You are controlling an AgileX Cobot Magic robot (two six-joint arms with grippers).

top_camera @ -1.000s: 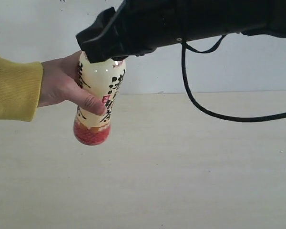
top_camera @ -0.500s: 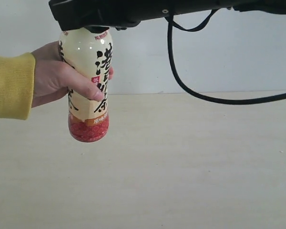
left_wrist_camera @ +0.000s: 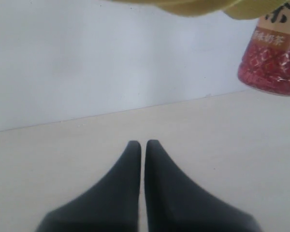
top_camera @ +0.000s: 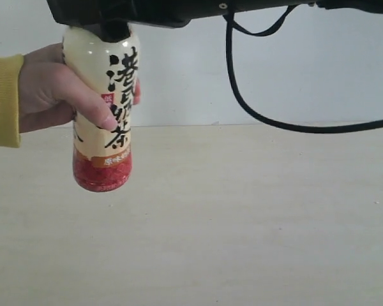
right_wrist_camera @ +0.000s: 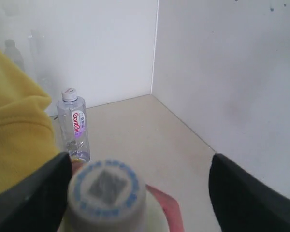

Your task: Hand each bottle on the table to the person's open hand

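The cream-capped tea bottle (top_camera: pixel 105 108) with its red-yellow label hangs above the table (top_camera: pixel 242 223), and the person's hand (top_camera: pixel 48 95) is wrapped round its body. My right gripper (top_camera: pixel 108 16) sits over its top. In the right wrist view that gripper (right_wrist_camera: pixel 140 162) stands open, its fingers (right_wrist_camera: pixel 246 193) wide apart, and the cap (right_wrist_camera: pixel 106 188) lies between them close to one finger. A clear bottle with a pale cap and pink label (right_wrist_camera: pixel 75 128) stands upright on the table beyond. My left gripper (left_wrist_camera: pixel 142 143) is shut on nothing, well above the table. The white-capped bottle is in view.
The person's yellow sleeve (top_camera: pixel 0 102) enters from the left. A black cable (top_camera: pixel 255 108) loops down from the right arm above the table's far edge. White walls meet in a corner (right_wrist_camera: pixel 154 48) behind the table.
The hand, the tea bottle and my right arm have shifted left and slightly up together. The bottle looks larger in the exterior view now.
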